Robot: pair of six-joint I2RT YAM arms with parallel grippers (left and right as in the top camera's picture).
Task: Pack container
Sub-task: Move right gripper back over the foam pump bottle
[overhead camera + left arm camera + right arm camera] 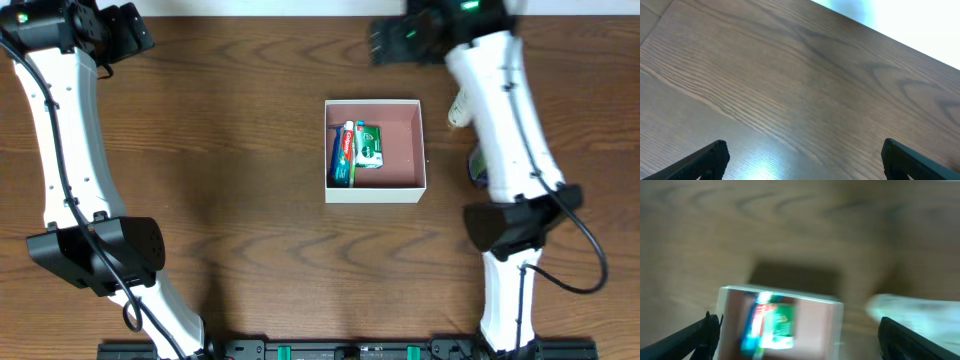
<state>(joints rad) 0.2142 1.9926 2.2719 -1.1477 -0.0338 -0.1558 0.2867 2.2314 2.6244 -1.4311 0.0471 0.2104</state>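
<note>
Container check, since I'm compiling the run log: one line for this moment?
container: toothpaste and green packet inside | left jaws: open, empty | right jaws: open, empty

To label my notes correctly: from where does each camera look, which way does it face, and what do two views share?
Overhead: fixed above the table, facing straight down; the container lies mid-table; left arm and right arm show.
Left wrist: on the left arm, looking obliquely down at bare wood; the open left gripper shows its fingertips.
Right wrist: on the right arm, facing down, blurred, at the container; the open right gripper shows its fingertips.
Shared: overhead and right wrist both show the container with the green packet inside.
</note>
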